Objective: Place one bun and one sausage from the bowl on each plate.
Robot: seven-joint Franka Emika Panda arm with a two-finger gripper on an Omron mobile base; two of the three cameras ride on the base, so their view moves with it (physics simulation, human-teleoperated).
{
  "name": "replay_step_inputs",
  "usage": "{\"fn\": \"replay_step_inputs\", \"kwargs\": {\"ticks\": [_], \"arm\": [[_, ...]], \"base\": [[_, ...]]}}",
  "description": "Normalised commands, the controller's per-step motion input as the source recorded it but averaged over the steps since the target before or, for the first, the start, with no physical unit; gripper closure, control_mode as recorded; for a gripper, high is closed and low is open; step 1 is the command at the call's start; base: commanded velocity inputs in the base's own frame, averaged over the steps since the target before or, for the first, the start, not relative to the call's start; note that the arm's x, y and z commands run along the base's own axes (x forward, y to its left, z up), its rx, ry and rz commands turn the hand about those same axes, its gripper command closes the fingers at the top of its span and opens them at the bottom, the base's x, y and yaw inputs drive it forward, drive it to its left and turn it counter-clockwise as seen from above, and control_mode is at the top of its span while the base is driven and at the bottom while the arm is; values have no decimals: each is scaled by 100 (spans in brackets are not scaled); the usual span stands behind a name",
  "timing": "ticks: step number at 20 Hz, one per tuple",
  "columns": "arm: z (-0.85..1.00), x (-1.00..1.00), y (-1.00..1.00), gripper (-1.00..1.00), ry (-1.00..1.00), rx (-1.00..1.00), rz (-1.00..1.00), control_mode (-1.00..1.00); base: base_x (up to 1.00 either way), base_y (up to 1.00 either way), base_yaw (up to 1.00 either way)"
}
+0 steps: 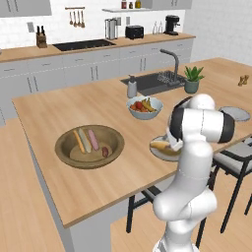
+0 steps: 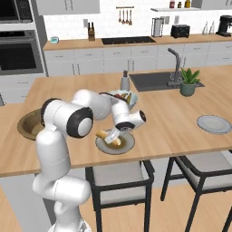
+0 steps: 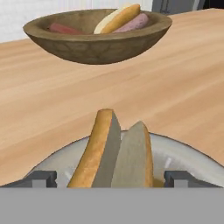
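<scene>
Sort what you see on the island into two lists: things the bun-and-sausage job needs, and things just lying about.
Job: wooden bowl, sausages, buns, near plate, far plate, hand.
Lying about: fruit bowl, potted plant, soap bottle.

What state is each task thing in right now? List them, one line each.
claw: open, fingertips either side of the bun.
bun: lying on the near plate, split open.
near plate: holds a bun, no sausage seen.
far plate: empty.
wooden bowl: still holds a bun and sausages.
</scene>
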Motion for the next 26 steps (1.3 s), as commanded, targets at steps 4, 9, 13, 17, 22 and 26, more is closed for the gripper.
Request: {"fn": "replay_step_inputs", "kwargs": {"ticks": [4,9,13,17,22,26], "arm": [[71,-58,1,-100,-1,1,0,-100],[76,-28,64,-100,5,-1,-7,-100],[39,-13,100,-100,14,-9,-30,-100],[22,-10,100,-100,9,-4,-45,-100],[4,-14,96,-100,1,0,-39,-100],[-1,-31,36,-100,0,0,4,-100]], "base": [[0,0,0],[0,0,0],[0,0,0],[0,0,0],[0,0,0],[0,0,0]]}}
